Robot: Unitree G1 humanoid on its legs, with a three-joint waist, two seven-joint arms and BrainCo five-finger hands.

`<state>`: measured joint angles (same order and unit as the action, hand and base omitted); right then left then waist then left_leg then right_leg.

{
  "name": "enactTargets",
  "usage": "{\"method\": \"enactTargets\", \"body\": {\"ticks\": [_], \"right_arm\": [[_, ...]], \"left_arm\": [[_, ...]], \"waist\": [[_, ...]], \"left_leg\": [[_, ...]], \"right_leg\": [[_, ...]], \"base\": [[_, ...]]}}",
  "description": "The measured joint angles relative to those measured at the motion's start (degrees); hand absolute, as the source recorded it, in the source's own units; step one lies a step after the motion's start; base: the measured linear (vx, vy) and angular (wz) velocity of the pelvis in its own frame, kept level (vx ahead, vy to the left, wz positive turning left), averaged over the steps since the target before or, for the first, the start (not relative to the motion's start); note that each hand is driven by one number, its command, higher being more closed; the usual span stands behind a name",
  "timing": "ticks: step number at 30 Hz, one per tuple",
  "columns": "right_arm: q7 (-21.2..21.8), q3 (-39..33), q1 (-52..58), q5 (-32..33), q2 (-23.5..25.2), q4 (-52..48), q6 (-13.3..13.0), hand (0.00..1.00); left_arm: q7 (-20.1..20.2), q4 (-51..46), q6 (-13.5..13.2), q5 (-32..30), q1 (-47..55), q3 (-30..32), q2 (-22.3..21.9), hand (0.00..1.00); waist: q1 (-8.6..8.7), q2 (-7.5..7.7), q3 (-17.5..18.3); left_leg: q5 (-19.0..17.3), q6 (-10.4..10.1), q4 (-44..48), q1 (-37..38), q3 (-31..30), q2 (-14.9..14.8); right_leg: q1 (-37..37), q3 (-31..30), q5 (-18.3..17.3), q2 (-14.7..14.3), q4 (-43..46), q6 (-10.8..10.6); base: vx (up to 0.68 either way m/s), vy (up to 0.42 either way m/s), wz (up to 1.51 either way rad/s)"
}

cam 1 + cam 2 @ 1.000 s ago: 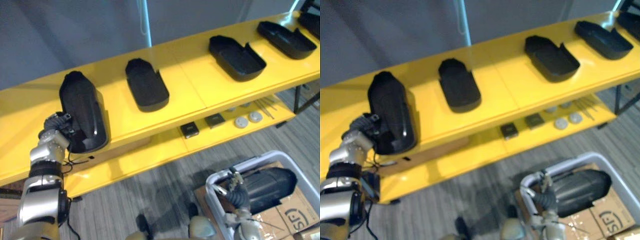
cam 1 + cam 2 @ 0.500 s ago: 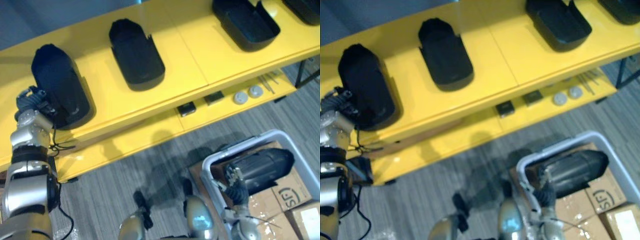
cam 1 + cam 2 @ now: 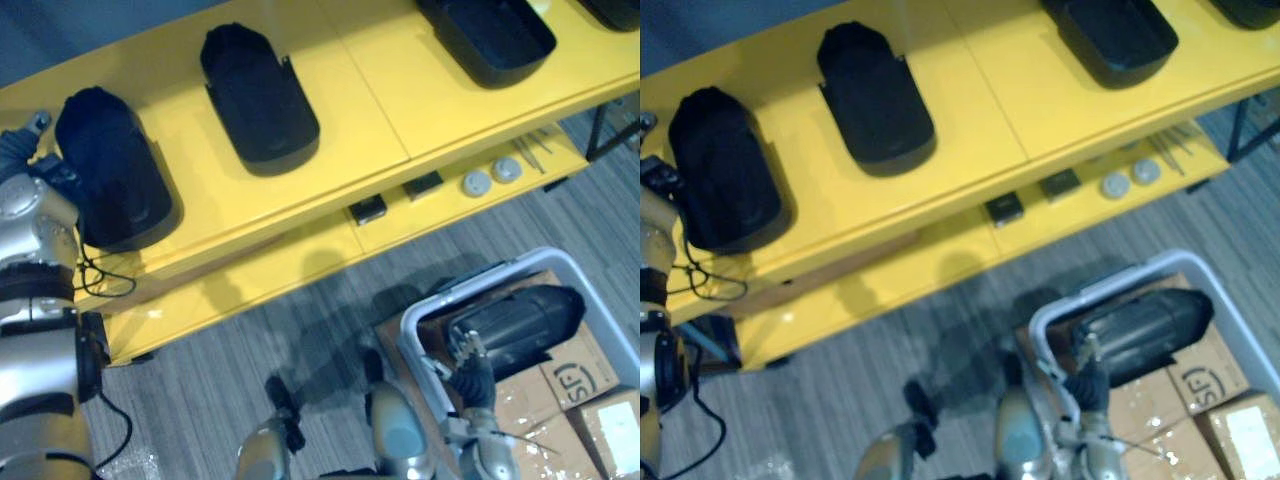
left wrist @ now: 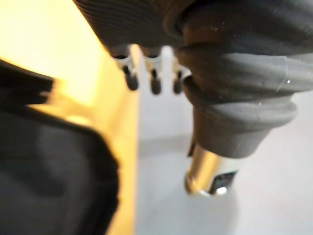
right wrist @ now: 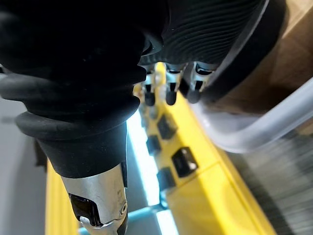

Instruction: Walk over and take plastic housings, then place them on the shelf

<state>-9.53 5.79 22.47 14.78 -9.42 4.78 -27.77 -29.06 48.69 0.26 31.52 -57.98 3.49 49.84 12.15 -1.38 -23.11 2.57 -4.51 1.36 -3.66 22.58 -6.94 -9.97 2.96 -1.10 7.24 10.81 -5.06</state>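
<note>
Several black plastic housings lie open side up along the top of the yellow shelf (image 3: 380,110). The leftmost housing (image 3: 112,165) rests flat near the shelf's left end. My left hand (image 3: 22,158) is just left of it and apart from it. In the left wrist view its fingers (image 4: 142,81) are straight and hold nothing, with that housing (image 4: 49,171) beside them. Another housing (image 3: 525,315) lies in the white bin (image 3: 470,292) on the floor. My right hand (image 3: 470,378) hangs at the bin's near edge, its fingers (image 5: 168,90) straight and empty.
More housings sit at the shelf's middle (image 3: 258,95) and right (image 3: 490,35). The lower shelf carries small dark parts (image 3: 368,210) and round discs (image 3: 477,183). Cardboard boxes (image 3: 580,375) lie in the bin on grey carpet.
My left hand has let go of the leftmost housing and drawn off to its left. The housing stood tilted up before and now lies flat. The camera has tipped downward.
</note>
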Motion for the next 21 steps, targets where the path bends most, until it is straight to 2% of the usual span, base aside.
{"method": "enactTargets", "body": {"ticks": [4, 6, 7, 9, 11, 13, 14, 15, 17, 20, 21], "right_arm": [[-3.46, -0.56, -0.06, -1.20, 0.00, -5.78, -3.21, 0.00], [-4.84, -1.58, -0.43, -2.43, -0.05, -9.57, -4.06, 0.00], [-5.73, -2.33, -0.84, -3.30, -0.06, -11.52, -4.70, 0.00], [-7.93, -3.61, -3.20, -5.59, -0.40, -14.02, -5.53, 0.00], [-10.22, -6.58, -5.74, -7.67, -2.53, -19.90, -6.57, 0.00], [-13.17, -9.26, -8.99, -10.24, -5.11, -22.60, -8.67, 0.00], [-14.62, -11.28, -11.44, -11.01, -6.56, -23.84, -10.13, 0.00], [-15.05, -12.00, -12.15, -11.10, -6.99, -24.23, -10.50, 0.00], [-16.80, -14.35, -16.59, -11.02, -9.20, -24.92, -11.94, 0.00], [-16.31, -13.12, -21.36, -10.89, -10.32, -25.02, -11.78, 0.00], [-14.24, -11.89, -23.41, -9.21, -10.52, -25.17, -10.90, 0.00]], "left_arm": [[0.47, -1.55, -2.90, -5.10, -4.41, -2.52, 4.79, 0.00], [2.33, -3.65, -4.79, -6.93, -4.50, -2.64, 5.96, 0.00], [3.57, -4.97, -5.84, -7.39, -4.45, -3.20, 5.98, 0.00], [6.72, -8.51, -7.86, -7.48, -2.80, -4.28, 5.98, 0.00], [10.75, -22.89, -8.99, -7.68, 6.05, -3.29, 5.98, 0.00], [14.47, -33.65, -10.39, -7.81, 14.25, -0.94, 5.64, 0.00], [16.16, -39.91, -10.52, -7.85, 18.62, 1.02, 4.34, 0.00], [16.74, -41.81, -10.54, -7.83, 20.04, 1.82, 3.50, 0.00], [21.00, -52.39, -10.52, -7.80, 28.05, 4.39, -2.33, 0.00], [25.12, -58.71, -9.89, -7.75, 33.09, 4.55, -7.40, 0.00], [26.86, -60.42, -9.27, -7.80, 34.93, 4.47, -9.77, 0.00]], "waist": [[0.10, -0.44, 0.36], [-0.17, -1.31, 1.54], [-0.46, -1.79, 3.31], [-0.81, -1.74, 5.43], [-2.16, -1.69, 7.97], [-2.64, -1.68, 10.95], [-3.35, -1.71, 12.26], [-3.71, -1.71, 12.53], [-5.42, -1.89, 14.54], [-7.16, -2.09, 15.12], [-8.30, -2.26, 15.34]], "left_leg": [[0.61, -0.41, -3.14, 3.55, -0.06, 0.40], [1.39, -0.46, -5.23, 4.63, -0.25, 0.71], [1.82, -0.44, -5.95, 4.50, -0.88, 0.86], [1.83, -0.43, -5.94, 5.00, -1.94, 0.83], [1.83, -0.42, -5.96, 6.73, -2.23, 0.82], [1.83, -0.42, -5.95, 6.85, -3.70, 0.79], [1.83, -0.42, -5.95, 7.08, -4.84, 0.73], [1.83, -0.42, -5.95, 7.28, -5.06, 0.72], [1.83, -0.42, -5.95, 7.62, -8.07, 0.86], [1.83, -0.43, -5.96, 7.50, -10.34, 1.27], [1.85, -0.45, -5.97, 7.33, -11.16, 1.61]], "right_leg": [[3.13, 0.36, -0.06, -0.12, -1.70, -0.11], [4.30, 1.39, 0.10, -0.09, -3.12, -0.34], [4.80, 1.90, 0.25, -0.09, -4.12, -0.49], [6.99, 3.44, 0.34, -0.04, -5.81, -0.58], [9.96, 5.02, 0.43, -0.08, -6.96, -0.66], [11.48, 6.86, 0.44, -0.09, -7.98, -0.66], [12.71, 8.22, 0.44, -0.13, -8.56, -0.67], [13.20, 8.51, 0.44, -0.13, -8.68, -0.67], [16.10, 12.11, 0.44, -0.09, -10.01, -0.67], [18.07, 14.74, 0.43, -0.07, -11.27, -0.68], [18.82, 16.02, 0.41, 0.11, -11.91, -0.73]], "base": [[0.03, 0.008, 0.02], [0.08, 0.012, 0.16], [0.13, 0.006, 0.29], [0.14, 0.001, 0.30], [0.12, -0.005, 0.25], [0.12, -0.011, 0.41], [0.12, -0.015, 0.42], [0.08, -0.010, 0.48], [0.01, -0.005, 0.59], [-0.05, 0.000, 0.50], [-0.12, 0.013, 0.40]]}}
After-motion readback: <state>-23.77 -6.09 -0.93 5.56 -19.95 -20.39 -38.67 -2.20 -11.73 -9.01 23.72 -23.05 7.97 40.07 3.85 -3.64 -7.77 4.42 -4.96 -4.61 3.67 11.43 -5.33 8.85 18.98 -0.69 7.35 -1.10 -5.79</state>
